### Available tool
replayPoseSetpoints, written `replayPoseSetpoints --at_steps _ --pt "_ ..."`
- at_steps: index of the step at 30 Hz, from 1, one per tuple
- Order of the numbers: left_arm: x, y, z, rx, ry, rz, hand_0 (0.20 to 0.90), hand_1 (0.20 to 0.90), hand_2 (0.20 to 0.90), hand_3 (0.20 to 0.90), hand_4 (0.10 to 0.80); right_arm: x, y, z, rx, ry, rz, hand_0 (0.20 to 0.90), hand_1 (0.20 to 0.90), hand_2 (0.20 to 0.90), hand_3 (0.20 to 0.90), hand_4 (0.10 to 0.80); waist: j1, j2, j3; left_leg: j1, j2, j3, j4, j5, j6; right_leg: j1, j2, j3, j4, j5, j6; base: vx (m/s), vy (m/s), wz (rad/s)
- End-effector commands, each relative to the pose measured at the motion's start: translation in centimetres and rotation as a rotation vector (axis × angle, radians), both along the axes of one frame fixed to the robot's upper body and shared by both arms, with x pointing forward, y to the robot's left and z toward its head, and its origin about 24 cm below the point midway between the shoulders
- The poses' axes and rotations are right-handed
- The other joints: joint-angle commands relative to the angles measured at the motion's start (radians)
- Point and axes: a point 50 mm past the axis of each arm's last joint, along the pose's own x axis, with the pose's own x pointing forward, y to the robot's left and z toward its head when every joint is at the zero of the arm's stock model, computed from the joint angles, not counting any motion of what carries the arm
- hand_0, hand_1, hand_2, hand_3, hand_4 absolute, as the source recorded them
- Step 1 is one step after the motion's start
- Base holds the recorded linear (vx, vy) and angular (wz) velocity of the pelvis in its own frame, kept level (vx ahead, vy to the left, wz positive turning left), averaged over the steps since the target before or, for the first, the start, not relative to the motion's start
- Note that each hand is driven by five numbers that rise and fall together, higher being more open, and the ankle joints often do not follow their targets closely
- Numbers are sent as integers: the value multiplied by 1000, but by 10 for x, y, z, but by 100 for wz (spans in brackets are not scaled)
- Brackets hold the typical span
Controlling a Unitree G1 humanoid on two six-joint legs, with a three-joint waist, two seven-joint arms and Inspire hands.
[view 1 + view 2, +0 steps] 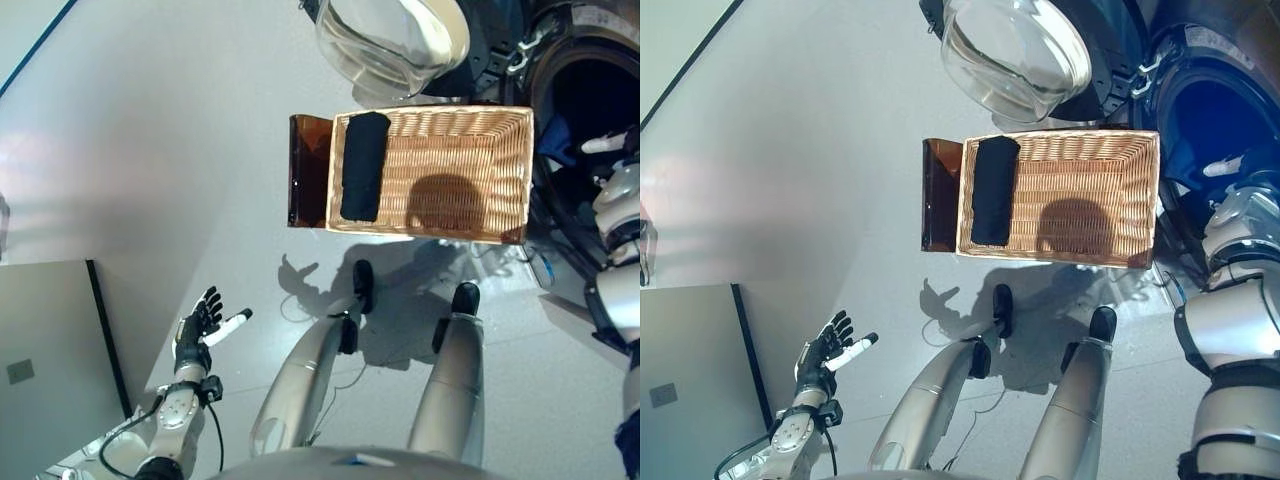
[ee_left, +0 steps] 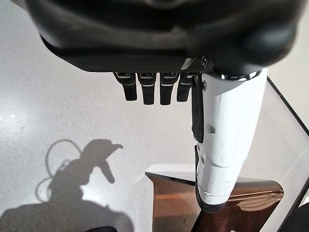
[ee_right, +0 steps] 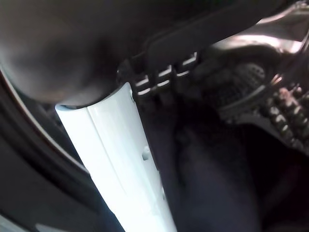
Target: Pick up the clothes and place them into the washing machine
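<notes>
Lying lengthwise along the wicker basket (image 1: 470, 170)'s left wall, dark garment (image 1: 363, 165): ahead of empty, spread left hand (image 1: 200, 322). Right hand (image 1: 1230, 166) nearer, inside washing machine (image 1: 1210, 90); grip undeterminable.

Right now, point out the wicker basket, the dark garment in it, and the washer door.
wicker basket (image 1: 505, 175): left eye view, right wall.
dark garment (image 1: 362, 165): left eye view, middle of fold.
washer door (image 1: 1015, 55): right eye view, glass bowl.

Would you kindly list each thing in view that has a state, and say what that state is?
washing machine door: swung open.
washing machine drum: open, blue cloth inside.
wicker basket: upright, one item left inside.
black garment: folded, lying at the basket's left end.
left hand: open, empty, over the floor.
right hand: reaching into the drum, dark cloth by its fingers; grip unclear.
</notes>
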Motion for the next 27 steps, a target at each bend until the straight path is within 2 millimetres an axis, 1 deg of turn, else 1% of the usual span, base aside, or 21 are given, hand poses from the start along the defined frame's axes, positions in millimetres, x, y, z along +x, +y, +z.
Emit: replayPoseSetpoints --at_steps 1,2,3,4,6,8,9,10,11,12,13,14,16,17,18,19,22,23,24,25,27 --pt "-19 50 4 98 23 149 900 900 900 900 800 -9 6 100 -256 -251 31 900 900 900 900 800 30 -56 -96 -8 16 -38 31 -92 -109 25 48 -23 -100 59 -76 -11 4 -6" --pt "-20 51 3 102 30 154 900 900 900 900 800 -5 10 96 -226 -260 62 900 900 900 900 800 28 -61 -91 -7 17 -39 36 -94 -108 28 48 -24 -97 56 -77 -15 -2 -5" --pt "-20 52 3 102 31 159 900 900 900 900 800 -1 16 94 -207 -279 95 900 900 900 900 800 28 -61 -84 -18 24 -32 30 -61 -103 20 53 -30 -110 92 -83 -24 -10 -7" --pt "-20 53 2 106 37 161 900 900 900 900 800 5 23 87 -186 -266 145 900 900 900 900 800 27 -72 -85 -5 19 -38 38 -95 -108 33 51 -28 -98 59 -78 -31 -29 -7" --pt "-20 56 3 112 34 167 900 900 900 900 800 16 37 79 -133 -275 233 900 900 900 900 800 25 -85 -77 -7 24 -39 45 -96 -108 35 53 -30 -100 62 -79 23 -42 -10" --pt "-21 58 3 111 38 179 900 900 900 900 800 26 55 62 -65 -281 346 900 900 900 900 800 20 -102 -70 -9 28 -40 53 -96 -109 41 56 -36 -103 63 -79 -30 -45 -6" --pt "-21 57 1 111 44 178 900 900 900 900 800 29 57 41 42 -301 386 900 900 900 900 800 18 -110 -65 -8 31 -43 60 -99 -108 47 58 -43 -103 62 -80 -22 -67 -6" --pt "-21 57 1 108 43 182 900 900 900 900 800 32 63 30 125 -331 423 900 900 900 900 800 18 -116 -64 -5 32 -47 62 -100 -108 53 60 -48 -102 60 -81 -13 -47 -3" --pt "-22 58 1 111 44 181 900 900 900 900 800 32 63 29 128 -331 422 900 900 900 900 800 18 -118 -64 -5 31 -47 61 -100 -108 54 59 -49 -102 60 -81 -7 -31 3" --pt "-22 59 2 110 41 187 900 900 900 900 800 33 69 17 208 -372 458 900 900 900 900 800 15 -124 -62 -3 33 -48 65 -102 -108 60 60 -52 -102 58 -81 -8 -45 7" --pt "-21 62 2 119 39 203 900 900 900 900 800 36 84 -3 300 -407 520 900 900 900 900 800 10 -139 -56 0 35 -52 71 -103 -108 71 64 -62 -102 54 -83 -8 -45 5" --pt "-21 63 3 122 40 202 900 900 900 900 800 36 84 -4 302 -407 519 900 900 900 900 800 12 -141 -57 1 35 -53 71 -103 -109 72 64 -63 -103 54 -83 -5 -49 5" --pt "-23 68 1 138 54 231 900 900 900 900 800 35 108 -33 412 -440 612 900 900 900 900 800 7 -162 -51 10 37 -62 75 -105 -108 92 68 -80 -107 49 -84 -44 -37 10" --pt "-23 68 2 140 52 231 900 900 900 900 800 34 108 -34 413 -442 611 900 900 900 900 800 10 -160 -48 0 41 -57 64 -70 -103 84 70 -86 -120 83 -90 11 -43 11" --pt "-24 70 0 146 67 244 900 900 900 900 800 32 119 -47 464 -455 647 900 900 900 900 800 7 -172 -50 18 38 -65 74 -105 -107 101 69 -87 -109 48 -83 -86 -31 12" --pt "-24 69 -1 152 78 243 900 900 900 900 800 28 132 -67 547 -456 696 900 900 900 900 800 7 -186 -45 17 44 -67 62 -70 -102 112 74 -106 -128 77 -91 32 -64 14" --pt "-27 74 -3 170 102 257 900 900 900 900 800 19 150 -97 653 -425 743 900 900 900 900 800 6 -212 -49 45 48 -79 55 -69 -103 148 77 -126 -142 71 -91 14 -60 14" --pt "-27 74 -3 171 102 254 900 900 900 900 800 15 154 -105 675 -407 758 900 900 900 900 800 7 -219 -52 54 48 -82 50 -68 -103 160 78 -132 -151 73 -91 32 -30 15" --pt "-27 74 -3 171 102 254 900 900 900 900 800 15 154 -105 675 -407 758 900 900 900 900 800 7 -219 -51 54 48 -83 50 -68 -103 160 78 -132 -151 73 -91 39 -38 10" --pt "-27 76 -3 185 114 256 900 900 900 900 800 10 166 -117 730 -392 790 900 900 900 900 800 9 -233 -55 70 51 -91 39 -66 -103 181 79 -142 -160 71 -90 0 0 0" --pt "-28 76 -4 188 122 259 900 900 900 900 800 7 170 -126 774 -383 801 900 900 900 900 800 8 -242 -55 82 53 -93 36 -64 -104 196 78 -151 -165 71 -89 35 -44 1"
